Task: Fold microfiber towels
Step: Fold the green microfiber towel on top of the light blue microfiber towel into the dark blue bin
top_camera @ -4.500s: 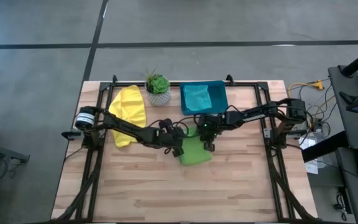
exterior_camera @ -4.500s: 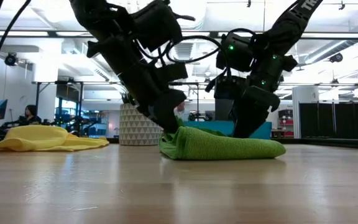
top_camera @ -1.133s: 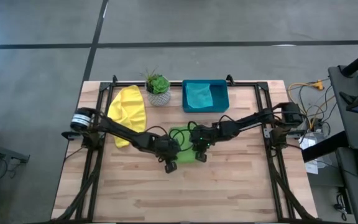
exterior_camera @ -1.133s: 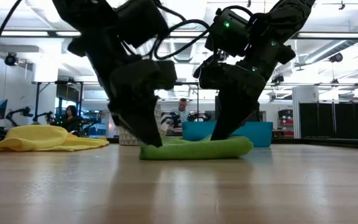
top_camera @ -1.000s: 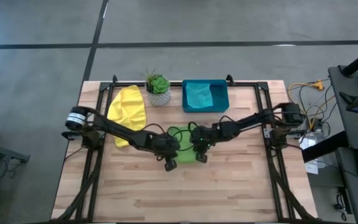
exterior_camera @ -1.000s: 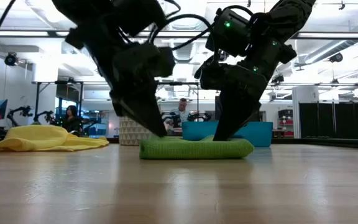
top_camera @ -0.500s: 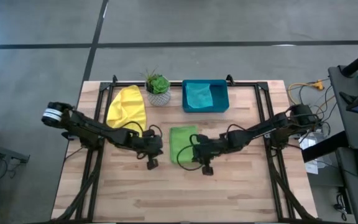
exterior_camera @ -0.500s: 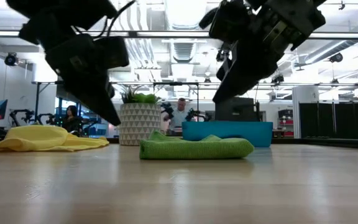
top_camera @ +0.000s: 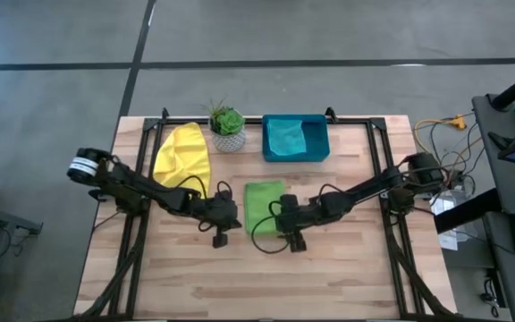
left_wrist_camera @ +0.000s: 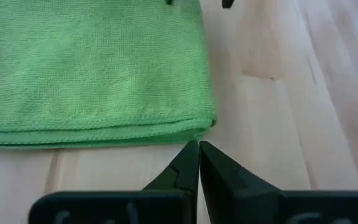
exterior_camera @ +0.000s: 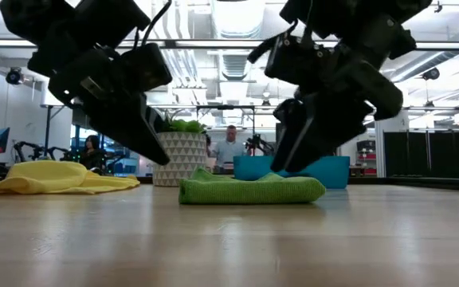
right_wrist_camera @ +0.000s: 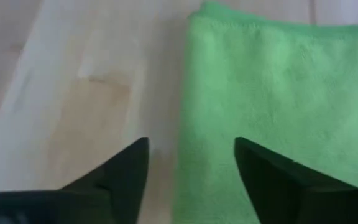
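the folded light green towel (top_camera: 264, 207) lies flat near the middle of the table (top_camera: 347, 277), a rectangle whose long axis runs near to far in the high view. in the low view it shows as a low layered pad (exterior_camera: 251, 190) seen edge-on. the left gripper (top_camera: 221, 234) hangs just left of it, fingers pressed together, tips short of the folded edge (left_wrist_camera: 98, 74) in its wrist view. the right gripper (top_camera: 294, 240) hangs low at its near right corner, fingers spread and empty above the cloth's edge (right_wrist_camera: 272, 112). the yellow towel (top_camera: 183, 154) lies crumpled at far left. a teal towel (top_camera: 286, 137) sits in the blue tray (top_camera: 316, 124); only the high view shows it, the low view showing just the tray wall (exterior_camera: 293, 167). a potted plant (top_camera: 227, 123) stands between them, partly hidden behind the left arm in the low view.
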`<action>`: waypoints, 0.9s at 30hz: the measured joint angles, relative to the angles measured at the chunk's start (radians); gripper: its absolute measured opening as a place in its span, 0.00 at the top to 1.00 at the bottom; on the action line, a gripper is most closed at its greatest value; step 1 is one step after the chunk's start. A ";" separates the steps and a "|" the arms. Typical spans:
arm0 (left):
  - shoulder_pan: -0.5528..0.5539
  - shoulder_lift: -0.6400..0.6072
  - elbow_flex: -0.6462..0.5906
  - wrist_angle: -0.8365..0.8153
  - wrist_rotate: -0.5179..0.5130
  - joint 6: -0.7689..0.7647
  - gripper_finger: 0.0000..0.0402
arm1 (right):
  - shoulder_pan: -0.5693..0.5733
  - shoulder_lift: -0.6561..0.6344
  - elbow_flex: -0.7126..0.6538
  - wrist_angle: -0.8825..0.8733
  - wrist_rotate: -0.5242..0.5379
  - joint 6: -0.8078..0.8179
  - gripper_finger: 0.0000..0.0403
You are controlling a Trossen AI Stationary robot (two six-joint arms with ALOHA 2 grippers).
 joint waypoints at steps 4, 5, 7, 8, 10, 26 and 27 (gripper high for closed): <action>0.000 0.014 -0.001 0.049 0.005 0.002 1.00 | -0.001 0.012 0.000 -0.012 0.020 -0.015 0.30; 0.000 0.014 -0.001 0.050 0.011 0.002 1.00 | 0.000 0.023 0.000 -0.011 0.021 -0.021 0.28; 0.000 0.014 -0.001 0.069 0.029 0.025 1.00 | 0.000 0.044 0.001 -0.018 0.019 -0.022 0.26; -0.002 0.014 -0.001 0.090 0.043 0.047 0.99 | 0.000 0.056 0.000 -0.022 0.019 -0.024 0.25; -0.008 0.014 0.001 0.133 0.056 0.107 0.96 | 0.000 0.081 0.004 -0.016 0.016 -0.027 0.26; -0.014 0.299 0.162 0.132 0.050 0.237 0.45 | 0.000 0.108 0.006 -0.011 0.087 0.050 0.44; -0.014 0.319 0.178 0.124 0.035 0.239 0.43 | 0.000 0.109 0.005 -0.012 0.088 0.064 0.45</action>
